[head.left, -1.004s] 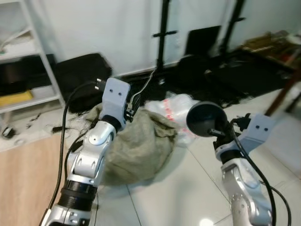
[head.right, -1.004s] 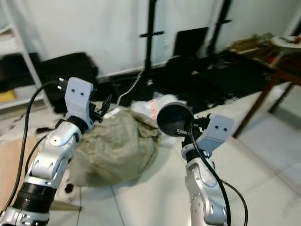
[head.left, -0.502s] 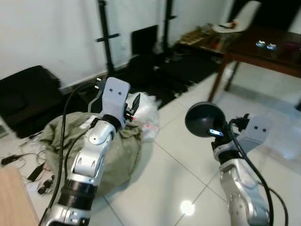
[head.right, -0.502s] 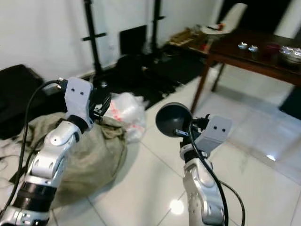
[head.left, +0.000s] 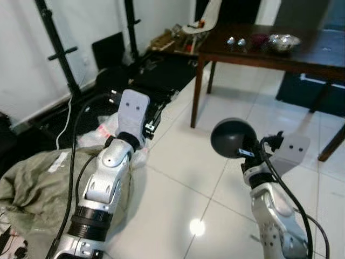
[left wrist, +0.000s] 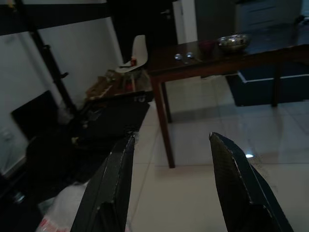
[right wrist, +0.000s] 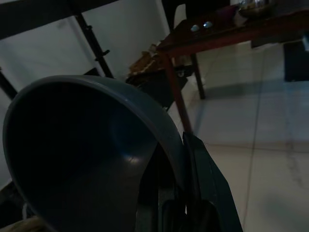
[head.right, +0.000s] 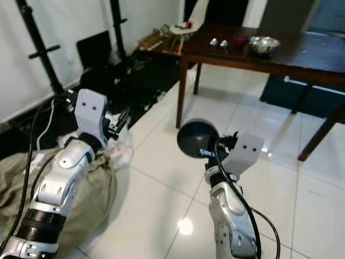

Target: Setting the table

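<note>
A dark grey bowl (head.left: 232,138) is held up in front of me, tipped on its side, with my right gripper (head.left: 249,152) shut on its rim. The right wrist view looks into the bowl's hollow (right wrist: 82,154), one finger (right wrist: 205,183) pressed to its outside. My left gripper (head.left: 155,114) is raised at the left, open and holding nothing; its two black fingers (left wrist: 113,188) stand apart in the left wrist view. A dark wooden table (head.left: 253,51) stands ahead to the right, carrying a metal bowl (head.left: 284,41) and small shiny items (head.left: 235,41).
A green-grey sack (head.left: 38,189) and a white plastic bag (head.left: 108,132) lie on the floor at the left. Black stands (head.left: 59,54) and dark bags (head.left: 156,70) line the white wall. A white chair (head.left: 202,16) sits beyond the table. White tiles (head.left: 178,178) stretch toward the table.
The camera has swung to the right: the sack and wall slid left, and the table came into fuller view. Both arms keep their pose, and the bowl stays in the right gripper.
</note>
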Tool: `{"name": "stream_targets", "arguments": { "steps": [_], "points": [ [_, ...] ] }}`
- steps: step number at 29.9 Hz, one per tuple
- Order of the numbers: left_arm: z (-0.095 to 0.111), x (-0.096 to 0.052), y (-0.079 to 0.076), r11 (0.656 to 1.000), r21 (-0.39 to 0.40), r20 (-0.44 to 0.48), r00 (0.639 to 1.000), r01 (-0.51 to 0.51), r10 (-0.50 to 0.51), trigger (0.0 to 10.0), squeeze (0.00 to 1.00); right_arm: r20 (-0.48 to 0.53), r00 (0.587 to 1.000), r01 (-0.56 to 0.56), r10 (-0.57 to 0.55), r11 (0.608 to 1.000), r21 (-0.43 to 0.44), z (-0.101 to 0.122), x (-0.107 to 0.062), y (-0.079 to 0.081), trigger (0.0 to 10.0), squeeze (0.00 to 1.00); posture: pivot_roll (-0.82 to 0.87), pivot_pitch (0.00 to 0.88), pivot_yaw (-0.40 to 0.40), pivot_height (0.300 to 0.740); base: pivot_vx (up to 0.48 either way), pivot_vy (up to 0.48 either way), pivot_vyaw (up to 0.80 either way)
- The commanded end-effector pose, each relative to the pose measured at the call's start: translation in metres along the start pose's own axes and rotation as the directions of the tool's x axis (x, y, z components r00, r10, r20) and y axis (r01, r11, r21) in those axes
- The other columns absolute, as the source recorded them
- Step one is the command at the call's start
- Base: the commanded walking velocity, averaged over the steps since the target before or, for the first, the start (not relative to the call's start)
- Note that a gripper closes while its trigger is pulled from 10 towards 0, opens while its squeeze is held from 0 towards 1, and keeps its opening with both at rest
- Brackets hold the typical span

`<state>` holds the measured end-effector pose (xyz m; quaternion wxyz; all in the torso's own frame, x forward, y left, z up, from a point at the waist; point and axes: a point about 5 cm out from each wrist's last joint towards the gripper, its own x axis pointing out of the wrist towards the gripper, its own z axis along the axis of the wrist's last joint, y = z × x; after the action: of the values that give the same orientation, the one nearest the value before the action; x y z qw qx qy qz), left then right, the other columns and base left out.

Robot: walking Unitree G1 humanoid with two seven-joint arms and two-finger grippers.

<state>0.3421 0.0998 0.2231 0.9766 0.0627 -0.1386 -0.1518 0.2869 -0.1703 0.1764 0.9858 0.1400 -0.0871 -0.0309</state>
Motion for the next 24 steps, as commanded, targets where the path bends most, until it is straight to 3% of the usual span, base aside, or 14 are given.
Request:
{"name": "stream_targets", "arguments": {
  "steps": [1, 24],
  "points": [
    [-0.0042, -0.0011, 0.0025, 1.0, 0.001, -0.014, 1.0, -0.004, 0.004, 10.0, 0.0, 0.009, 1.0, -0.022, 0.022, 1.0, -0.005, 0.0011, 0.0001, 0.0054, 10.0, 0.0, -0.14, 0.0, 0.111, 0.74, 0.48, 0.0, -0.8],
    [-0.0033, 0.0006, -0.0002, 1.0, -0.001, 0.001, 1.0, 0.007, -0.007, 10.0, 0.0, 0.005, 1.0, -0.016, 0.016, 1.0, 0.0, 0.0, -0.0008, 0.0046, 10.0, 0.0, -0.14, 0.0, 0.111, 0.74, 0.48, 0.0, -0.79]
  ]
}}
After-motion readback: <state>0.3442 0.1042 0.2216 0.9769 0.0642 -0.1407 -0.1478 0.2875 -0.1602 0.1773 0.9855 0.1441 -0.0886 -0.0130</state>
